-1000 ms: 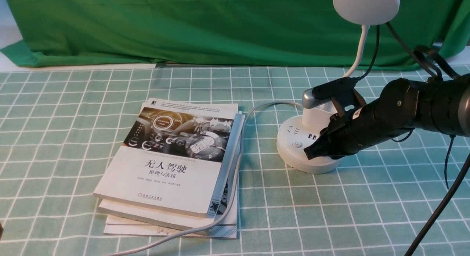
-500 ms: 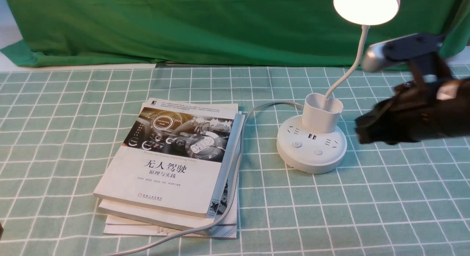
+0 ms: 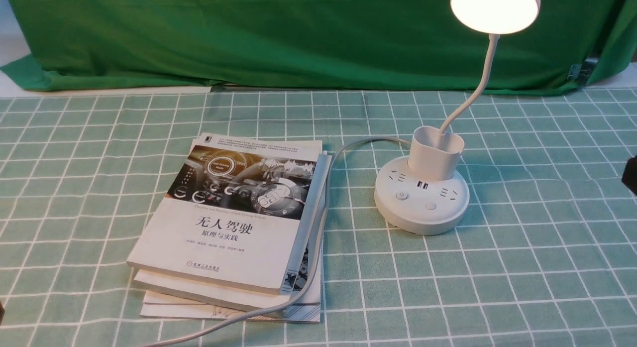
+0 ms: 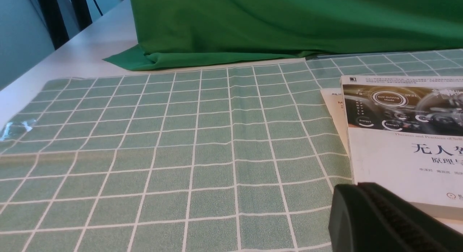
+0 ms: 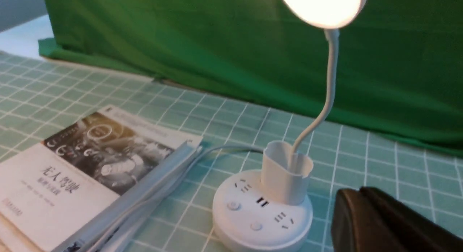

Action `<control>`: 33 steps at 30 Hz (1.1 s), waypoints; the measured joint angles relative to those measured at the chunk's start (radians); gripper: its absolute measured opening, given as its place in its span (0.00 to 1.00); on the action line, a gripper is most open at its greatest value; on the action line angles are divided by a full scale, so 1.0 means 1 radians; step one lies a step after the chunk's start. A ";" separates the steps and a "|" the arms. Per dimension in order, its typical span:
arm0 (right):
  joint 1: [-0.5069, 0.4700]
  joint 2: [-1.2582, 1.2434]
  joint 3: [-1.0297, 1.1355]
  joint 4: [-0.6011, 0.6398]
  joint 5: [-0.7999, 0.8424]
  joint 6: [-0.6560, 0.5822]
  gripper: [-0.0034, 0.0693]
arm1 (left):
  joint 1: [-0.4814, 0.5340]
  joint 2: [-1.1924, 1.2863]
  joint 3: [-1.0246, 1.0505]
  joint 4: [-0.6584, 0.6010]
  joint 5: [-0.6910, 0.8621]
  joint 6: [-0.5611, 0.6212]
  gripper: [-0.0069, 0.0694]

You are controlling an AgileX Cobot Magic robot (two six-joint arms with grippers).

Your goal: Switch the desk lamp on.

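The white desk lamp (image 3: 422, 200) stands right of centre on the checked cloth. Its round disc head (image 3: 494, 8) glows, lit. A thin neck rises from the cup-shaped holder (image 3: 436, 154). Two buttons (image 3: 401, 195) sit on the puck base. The lamp also shows in the right wrist view (image 5: 262, 212), head lit. My right gripper (image 5: 358, 205) is shut and empty, right of the base and apart from it; only its tip shows at the front view's right edge (image 3: 631, 175). My left gripper (image 4: 356, 194) is shut and empty, held above the table, well left of the books, at the front view's left edge.
A stack of books (image 3: 234, 222) lies left of the lamp. The lamp's grey cord (image 3: 318, 237) runs over the books' right side to the front edge. A green backdrop cloth (image 3: 249, 33) hangs along the back of the table.
My right arm has pulled back from the lamp base to the right, almost out of the front view. The lamp head went from dark to lit.
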 joint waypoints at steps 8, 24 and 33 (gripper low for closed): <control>0.000 -0.150 0.241 0.000 -0.247 -0.010 0.16 | 0.000 0.000 0.000 0.000 0.000 0.000 0.12; -0.332 -0.556 0.497 -0.245 -0.051 0.307 0.22 | 0.000 0.000 0.000 0.000 0.000 0.000 0.12; -0.340 -0.557 0.497 -0.258 0.051 0.312 0.26 | 0.000 0.000 0.000 0.000 0.000 0.000 0.12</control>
